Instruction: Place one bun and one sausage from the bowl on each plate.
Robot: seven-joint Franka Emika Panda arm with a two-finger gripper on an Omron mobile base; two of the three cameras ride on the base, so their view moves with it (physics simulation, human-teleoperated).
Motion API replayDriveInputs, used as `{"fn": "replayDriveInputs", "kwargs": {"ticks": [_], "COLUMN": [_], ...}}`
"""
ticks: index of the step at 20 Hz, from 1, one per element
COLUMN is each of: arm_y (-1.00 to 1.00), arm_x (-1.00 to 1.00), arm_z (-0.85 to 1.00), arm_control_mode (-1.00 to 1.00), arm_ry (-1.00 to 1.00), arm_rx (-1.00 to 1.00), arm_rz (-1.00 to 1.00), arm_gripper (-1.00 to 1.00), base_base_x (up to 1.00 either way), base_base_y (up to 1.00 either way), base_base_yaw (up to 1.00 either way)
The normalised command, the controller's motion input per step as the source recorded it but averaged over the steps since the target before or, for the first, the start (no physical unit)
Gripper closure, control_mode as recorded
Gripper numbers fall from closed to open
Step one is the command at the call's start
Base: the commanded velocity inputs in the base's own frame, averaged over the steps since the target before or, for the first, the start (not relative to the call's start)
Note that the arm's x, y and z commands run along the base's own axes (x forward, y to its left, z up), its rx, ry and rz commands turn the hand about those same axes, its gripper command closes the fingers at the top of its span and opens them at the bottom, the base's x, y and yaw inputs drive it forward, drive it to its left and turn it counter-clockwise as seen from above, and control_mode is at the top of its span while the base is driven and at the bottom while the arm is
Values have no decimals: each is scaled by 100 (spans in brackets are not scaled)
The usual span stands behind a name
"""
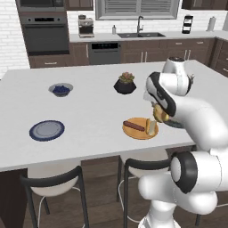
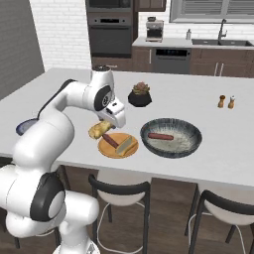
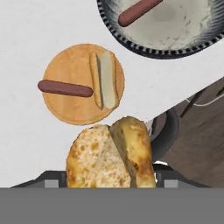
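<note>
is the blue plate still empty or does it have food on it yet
Empty. The blue plate shows only its bare pale centre, while the orange plate already carries a bun and a sausage.

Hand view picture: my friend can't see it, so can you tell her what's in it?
A split bun is held in the robot's gripper, hanging over a white counter. Beyond it, an orange plate holds a sausage and another bun, and next to the plate a big grey bowl has one more sausage inside.
</note>
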Motion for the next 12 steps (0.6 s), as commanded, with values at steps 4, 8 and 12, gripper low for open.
{"fn": "replayDriveInputs", "kwargs": {"ticks": [4, 8, 12], "arm_y": [35, 12, 0], "arm_x": [-3, -6, 0], "arm_z": [0, 0, 0], "arm_control_mode": [-100, -100, 100], "arm_ry": [0, 0, 0], "arm_rx": [-7, -8, 0], "arm_rz": [42, 33, 0], "arm_gripper": [100, 100, 100], "base_base_x": [0, 0, -55], "base_base_y": [0, 0, 65], "base_base_yaw": [0, 0, 11]}}
